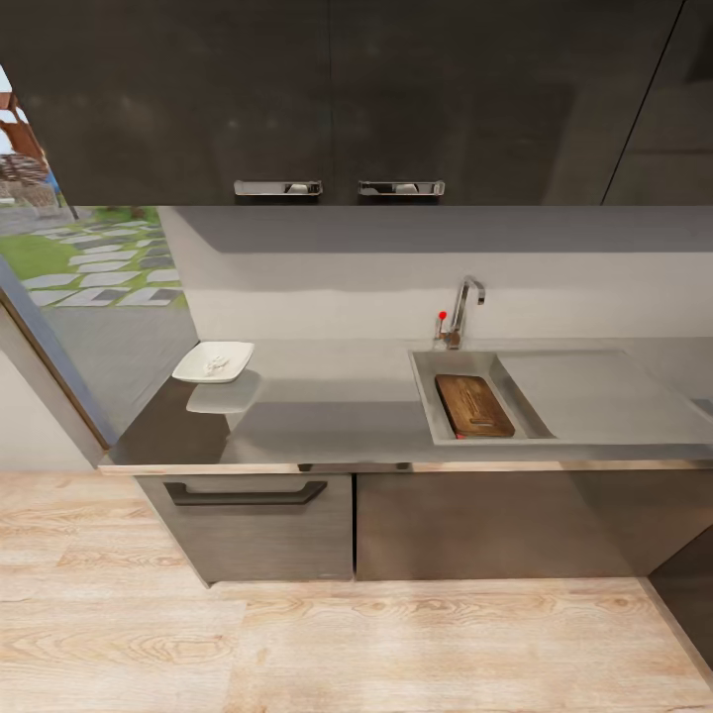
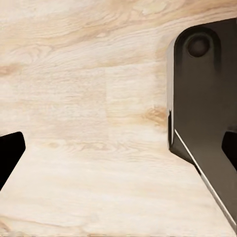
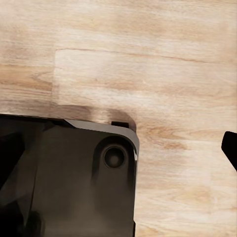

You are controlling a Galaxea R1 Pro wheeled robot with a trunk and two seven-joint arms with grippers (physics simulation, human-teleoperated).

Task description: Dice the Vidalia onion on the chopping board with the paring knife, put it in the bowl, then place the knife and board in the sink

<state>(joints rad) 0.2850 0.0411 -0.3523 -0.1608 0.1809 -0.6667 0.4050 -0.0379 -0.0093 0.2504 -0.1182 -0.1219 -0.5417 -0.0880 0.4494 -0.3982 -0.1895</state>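
Head view: kitchen with dark wall cabinets [image 1: 337,99], grey glossy worktop [image 1: 327,406], pale wood floor [image 1: 297,634]. Chopping board [image 1: 473,405] already lying in the sink [image 1: 428,396], beside the chrome tap [image 1: 463,309]. White bowl [image 1: 213,361] near the worktop's left end, holding something small and white, probably the diced onion. Paring knife too small to pick out; seemingly near the end.

Left wrist view: floor, dark robot base [image 2: 207,113], left end effector [image 2: 121,153] spread wide, empty.

Right wrist view: floor and base; a fingertip [image 3: 230,147] at each side edge, gripper wide open.

chopping board [image 1: 474,405] in sink [image 1: 428,396]; bowl [image 1: 214,361] on countertop [image 1: 327,396], left.
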